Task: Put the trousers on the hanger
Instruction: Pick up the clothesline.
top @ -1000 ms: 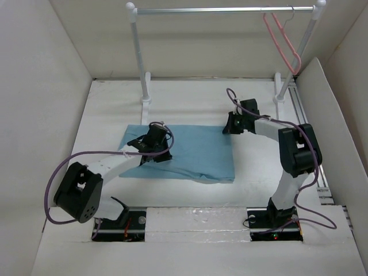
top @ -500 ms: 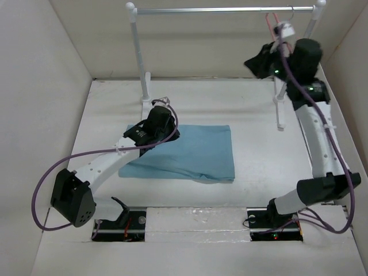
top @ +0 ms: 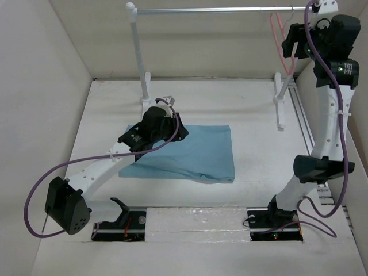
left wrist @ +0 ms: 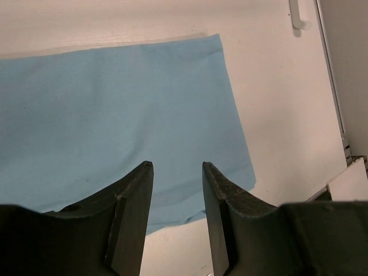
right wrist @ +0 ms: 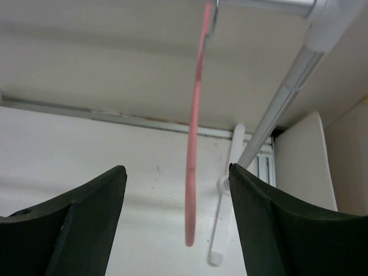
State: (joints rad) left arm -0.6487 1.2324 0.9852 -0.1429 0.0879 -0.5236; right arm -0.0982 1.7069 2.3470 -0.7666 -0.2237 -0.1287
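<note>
Your right gripper (right wrist: pixel 177 168), fingers spread wide, is nearer: the thin pink clothes hanger (right wrist: pixel 196 115) hangs edge-on, vertical, straight ahead.

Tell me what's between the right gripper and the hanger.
Nothing: in the right wrist view, only open air separates the right gripper from the hanger.

A silver-white garment rail (top: pixel 218 10) stands at the far side of the white table (top: pixel 264 144), with plain white walls (top: pixel 40 86) around.
</note>
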